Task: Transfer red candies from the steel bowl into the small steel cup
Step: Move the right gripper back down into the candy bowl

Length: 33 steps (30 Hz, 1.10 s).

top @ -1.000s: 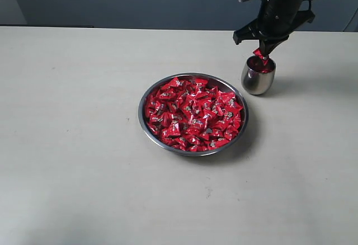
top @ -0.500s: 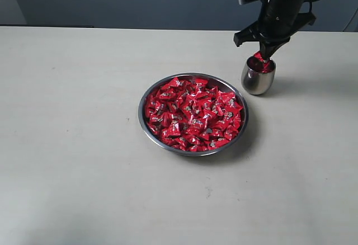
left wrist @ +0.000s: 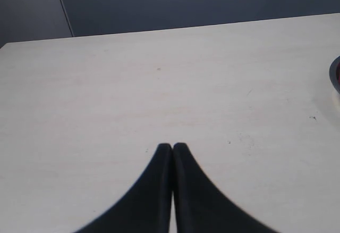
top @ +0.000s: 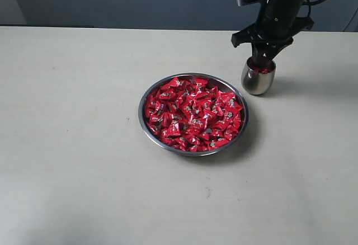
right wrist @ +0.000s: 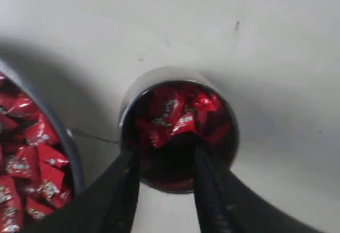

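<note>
Left gripper (left wrist: 172, 149): clenched, the two black fingers pressed tip to tip with nothing between them. We only get it in its own wrist view, hanging over bare table (top: 72, 144). A sliver of shiny rim shows at the edge of that view.

Steel bowl (top: 141, 113): upright on the table, a bit right of centre in the exterior view. The red candies (top: 193, 113) cover its whole floor in a loose heap that reaches close to the rim.

Small steel cup (top: 258, 81): upright, right of the bowl and toward the far edge. It is near the bowl but apart from it; we see a strip of table between them in the right wrist view. The cup holds several more red candies, lying below the rim. We can't count them.

Right gripper (top: 262, 60): pointing down at the cup, tips at its mouth. In the wrist view its fingers (right wrist: 130, 180) are spread, one on each side of the opening, with dark cup interior in the gap. Released, nothing pinched. We cannot tell whether the tips touch the rim.
</note>
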### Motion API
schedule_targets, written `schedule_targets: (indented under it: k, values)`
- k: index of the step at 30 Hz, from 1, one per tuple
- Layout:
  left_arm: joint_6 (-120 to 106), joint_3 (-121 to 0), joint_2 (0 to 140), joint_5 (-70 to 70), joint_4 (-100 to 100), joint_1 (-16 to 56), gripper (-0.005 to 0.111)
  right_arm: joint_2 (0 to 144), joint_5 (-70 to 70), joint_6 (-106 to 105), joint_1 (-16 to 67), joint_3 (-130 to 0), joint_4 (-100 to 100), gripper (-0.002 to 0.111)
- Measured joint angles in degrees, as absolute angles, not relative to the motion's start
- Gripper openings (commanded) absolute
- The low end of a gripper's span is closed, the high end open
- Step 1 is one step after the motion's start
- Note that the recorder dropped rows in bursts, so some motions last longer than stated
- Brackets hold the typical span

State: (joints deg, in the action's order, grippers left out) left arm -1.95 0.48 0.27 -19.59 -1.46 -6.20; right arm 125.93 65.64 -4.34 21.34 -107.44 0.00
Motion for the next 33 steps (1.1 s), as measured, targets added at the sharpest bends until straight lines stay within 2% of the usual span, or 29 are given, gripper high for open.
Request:
schedule_targets:
  k: [17,21,26,33]
  values:
    - [-2.0,0.5,0.3,-19.6,-1.5,-6.2,0.000,121.2,68.7,-10.7,31.5,-104.4,12.0,0.032]
    - [-2.0,0.5,0.3,-19.6,-1.5,-6.2,0.000,115.9,63.4,-11.6,32.7,-98.3,15.0,0.032]
    - [-2.0,0.5,0.3,-19.6,-1.5,-6.2,0.000,110.4,50.7,-12.0,35.1,-84.4,17.0,0.032]
    - [-2.0,0.5,0.3,-19.6,-1.5,-6.2,0.000,112.3,42.4,-12.1,38.4,-77.4,17.3,0.032]
